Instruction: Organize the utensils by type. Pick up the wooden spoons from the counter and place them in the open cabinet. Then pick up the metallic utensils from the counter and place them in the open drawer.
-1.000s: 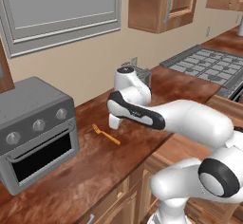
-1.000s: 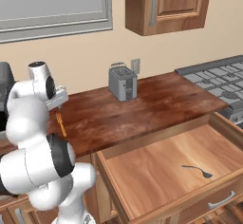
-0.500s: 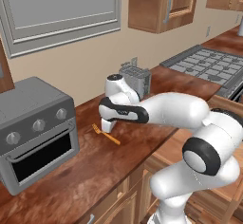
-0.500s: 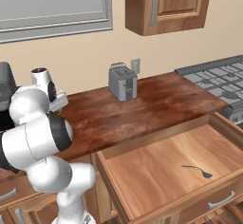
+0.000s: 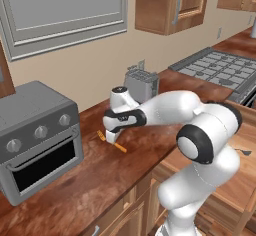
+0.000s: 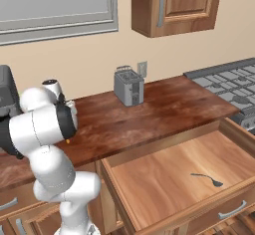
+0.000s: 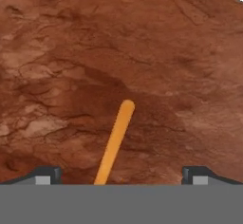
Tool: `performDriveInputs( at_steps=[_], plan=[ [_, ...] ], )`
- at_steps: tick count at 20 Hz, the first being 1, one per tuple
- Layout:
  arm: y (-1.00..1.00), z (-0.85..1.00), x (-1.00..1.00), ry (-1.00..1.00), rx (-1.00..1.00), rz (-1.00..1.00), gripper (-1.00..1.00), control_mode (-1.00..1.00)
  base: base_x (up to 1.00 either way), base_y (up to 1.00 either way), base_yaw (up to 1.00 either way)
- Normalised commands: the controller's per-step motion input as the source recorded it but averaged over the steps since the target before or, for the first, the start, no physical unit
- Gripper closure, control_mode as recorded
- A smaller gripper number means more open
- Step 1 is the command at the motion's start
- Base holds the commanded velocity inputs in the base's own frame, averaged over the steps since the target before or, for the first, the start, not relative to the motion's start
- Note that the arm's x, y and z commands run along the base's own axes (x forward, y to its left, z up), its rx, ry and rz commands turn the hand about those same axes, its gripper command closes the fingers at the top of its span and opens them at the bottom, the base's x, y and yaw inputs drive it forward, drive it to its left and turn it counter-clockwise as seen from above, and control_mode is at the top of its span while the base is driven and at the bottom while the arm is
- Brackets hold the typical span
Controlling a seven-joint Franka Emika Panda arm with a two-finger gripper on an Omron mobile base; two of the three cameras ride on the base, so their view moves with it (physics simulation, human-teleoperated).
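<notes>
End effector (image 7: 121, 174): I see it low over the desk, pointing down at the fork. In the hand view its two dark fingertips (image 7: 45, 174) stand far apart at the bottom, so the jaws are wide and they hold nothing.

Fork (image 5: 116, 145): I see the slim orange-gold fork lying flat on the desk, between the toaster oven and the toaster. In the hand view its handle (image 7: 115, 140) runs up from the bottom edge, between the two fingertips and a little nearer to the left one. I cannot tell if the fingertips touch the desk.

Desk (image 6: 149, 112): dark reddish-brown with a glossy grain. The fork rests on its middle part, well back from the front edge.

Toaster oven (image 5: 35, 135): grey, with three knobs and a dark window, standing on the desk near the fork.

Toaster (image 6: 128, 85): small and grey, standing at the back of the desk by the wall, beside a wall outlet.

Drawer (image 6: 169, 176): pulled out below the desk, with a light tan inside. A small dark utensil (image 6: 208, 179) lies on its floor, toward the front right.

Cabinet (image 6: 172, 5): brown wall cabinet above the toaster, with a long grey bar handle. From these views I cannot see inside it.

Stove (image 5: 220, 65): grey grates, well apart from the fork.
</notes>
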Motion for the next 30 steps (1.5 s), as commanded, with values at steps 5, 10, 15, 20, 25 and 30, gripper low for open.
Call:
performDriveInputs(
  at_steps=[5,10,15,20,25,30],
  plan=[
    [0.00,-0.50,0.21,0.00,0.03,-0.02,-1.00,-1.00,0.00,0.00,0.00],
    [0.03,-0.41,0.21,0.00,0.03,-0.04,-1.00,-1.00,0.00,0.00,0.00],
    [0.23,-0.28,0.13,0.00,0.00,-0.04,-1.00,-1.00,0.00,0.00,0.00],
    [0.30,-0.27,0.12,0.00,0.00,-0.05,-1.00,-1.00,0.00,0.00,0.00],
    [0.04,-0.35,0.27,0.00,0.00,-0.03,-1.00,-1.00,0.00,0.00,0.00],
    [0.00,-0.43,0.29,0.00,0.00,-0.04,-1.00,-1.00,0.00,0.00,0.00]
  ],
)
